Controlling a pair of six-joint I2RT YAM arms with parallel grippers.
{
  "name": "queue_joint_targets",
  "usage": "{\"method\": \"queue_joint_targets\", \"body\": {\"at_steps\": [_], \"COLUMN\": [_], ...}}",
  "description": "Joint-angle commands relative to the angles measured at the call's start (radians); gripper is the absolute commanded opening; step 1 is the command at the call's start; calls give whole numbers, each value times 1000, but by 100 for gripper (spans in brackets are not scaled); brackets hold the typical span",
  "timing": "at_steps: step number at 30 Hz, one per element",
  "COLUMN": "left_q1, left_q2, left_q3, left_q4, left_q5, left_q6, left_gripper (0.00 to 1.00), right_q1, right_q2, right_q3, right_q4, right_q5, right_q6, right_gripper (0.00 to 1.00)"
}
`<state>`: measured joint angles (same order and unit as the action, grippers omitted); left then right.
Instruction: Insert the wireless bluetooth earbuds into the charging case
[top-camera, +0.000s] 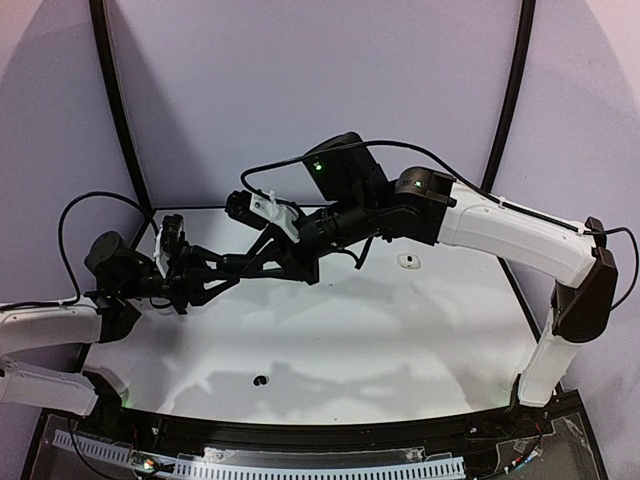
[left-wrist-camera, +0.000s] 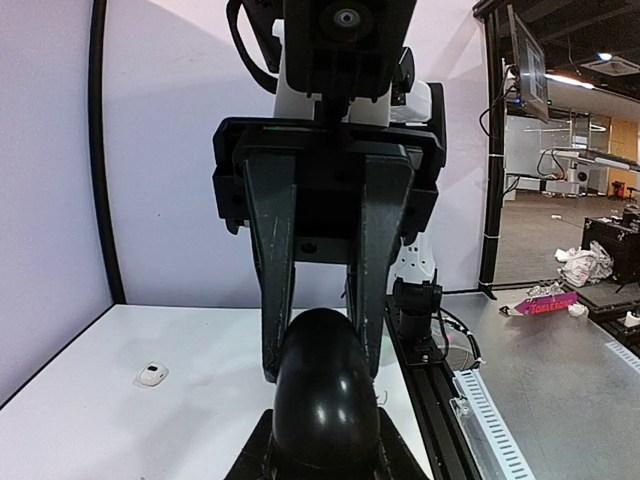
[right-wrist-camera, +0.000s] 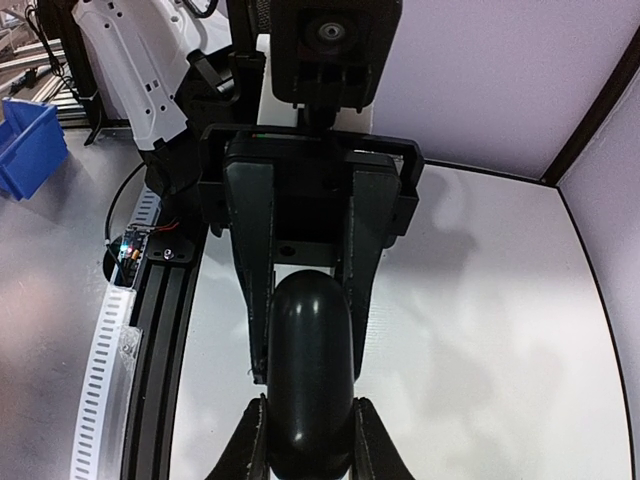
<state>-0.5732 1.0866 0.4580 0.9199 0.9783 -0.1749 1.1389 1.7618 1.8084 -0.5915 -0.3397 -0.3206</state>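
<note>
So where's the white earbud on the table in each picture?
Top: white earbud right of centre, towards the back of the table.
Left wrist: lower left, out on the open table.
Right wrist: not in view.
Shared landmark: the black case clamped between left gripper and right gripper.

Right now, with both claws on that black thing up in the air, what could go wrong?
The left claw and right claw both clamp one black case above the table; an uneven pull might make it slip and fall. A small white piece and a small black piece lie loose on it, so a falling case could knock them away.
</note>
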Motion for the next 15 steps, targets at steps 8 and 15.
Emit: {"method": "queue_joint_targets", "body": {"at_steps": [8, 15], "left_q1": [-4, -4], "left_q2": [-7, -3], "left_q3": [15, 28], "left_q4": [-6, -55], "left_q5": [130, 168], "left_q6": [90, 123], "left_gripper": [1, 1], "right_q1": [-20, -41], "right_q2": [-21, -50], "right_q3": [-15, -21], "right_q4": [71, 87], "right_q5": [63, 87], "right_q6": [55, 85], "right_gripper": [49, 49]}}
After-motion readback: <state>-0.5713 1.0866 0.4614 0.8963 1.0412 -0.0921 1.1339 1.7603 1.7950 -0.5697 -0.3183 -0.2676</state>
